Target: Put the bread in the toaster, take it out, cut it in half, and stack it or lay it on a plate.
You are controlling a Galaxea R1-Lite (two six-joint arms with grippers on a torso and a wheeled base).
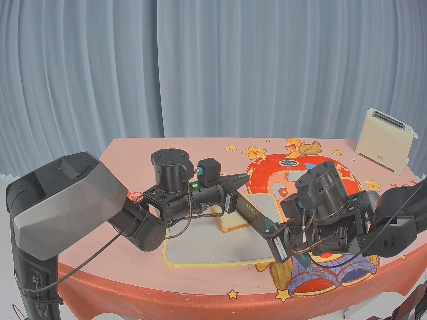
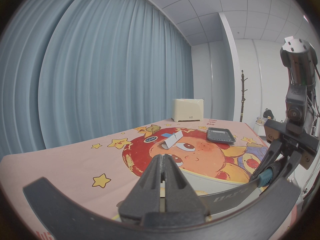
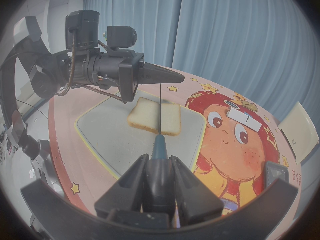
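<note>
One slice of bread (image 1: pixel 231 222) (image 3: pixel 146 115) lies flat on the pale cutting board (image 1: pixel 195 245) (image 3: pixel 106 134). My right gripper (image 1: pixel 279 238) (image 3: pixel 159 164) is shut on the teal handle of a knife (image 3: pixel 159 147). Its blade (image 1: pixel 249 210) (image 2: pixel 230 197) runs across the middle of the slice, edge down; whether it cuts into the bread I cannot tell. My left gripper (image 1: pixel 242 178) (image 2: pixel 163 170) is shut on nothing and hangs just above the far edge of the slice. The cream toaster (image 1: pixel 384 141) (image 2: pixel 187 109) stands at the far right corner of the table.
A dark tray (image 2: pixel 220 135) (image 3: pixel 275 172) lies on the cartoon tablecloth to the right of the board. A white paper strip (image 2: pixel 171 140) (image 3: pixel 245 119) sits on the cartoon's forehead. The table's curved front edge runs close below the board.
</note>
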